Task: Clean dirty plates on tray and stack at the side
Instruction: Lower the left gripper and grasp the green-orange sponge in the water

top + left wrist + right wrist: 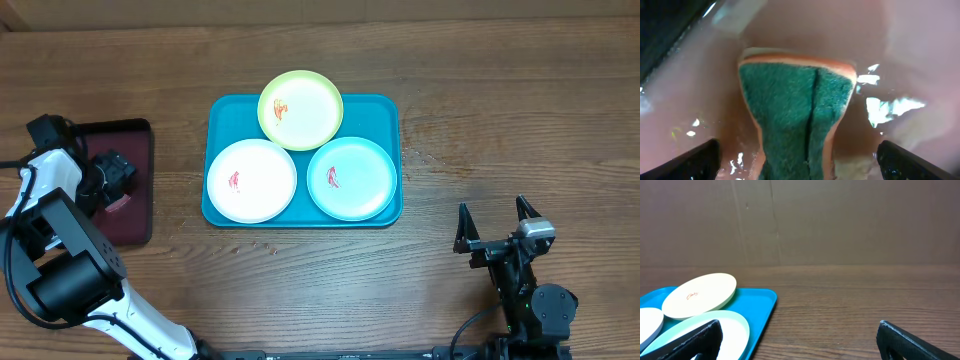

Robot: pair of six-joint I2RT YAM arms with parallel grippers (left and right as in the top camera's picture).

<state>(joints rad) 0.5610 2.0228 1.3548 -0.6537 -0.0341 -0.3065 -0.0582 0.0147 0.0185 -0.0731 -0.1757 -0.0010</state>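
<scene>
Three plates lie on the teal tray point(385, 105): a yellow-green plate point(300, 109) at the back, a white plate point(251, 180) front left and a pale blue plate point(351, 178) front right, each with a red-orange smear. My left gripper point(115, 180) hangs over the maroon tray at the far left. Its jaws point(797, 150) stand open on either side of a green-topped sponge point(795, 105), with gaps between it and both fingers. My right gripper point(492, 215) is open and holds nothing, right of the teal tray; the right wrist view shows its left finger in front of the plates and its right finger against bare wood.
A dark maroon tray point(140, 135) with a black rim sits at the table's left edge, its wet surface point(920, 60) under the sponge. Bare wooden tabletop point(500, 120) spreads right of the teal tray. A brown wall point(840, 220) stands behind the table.
</scene>
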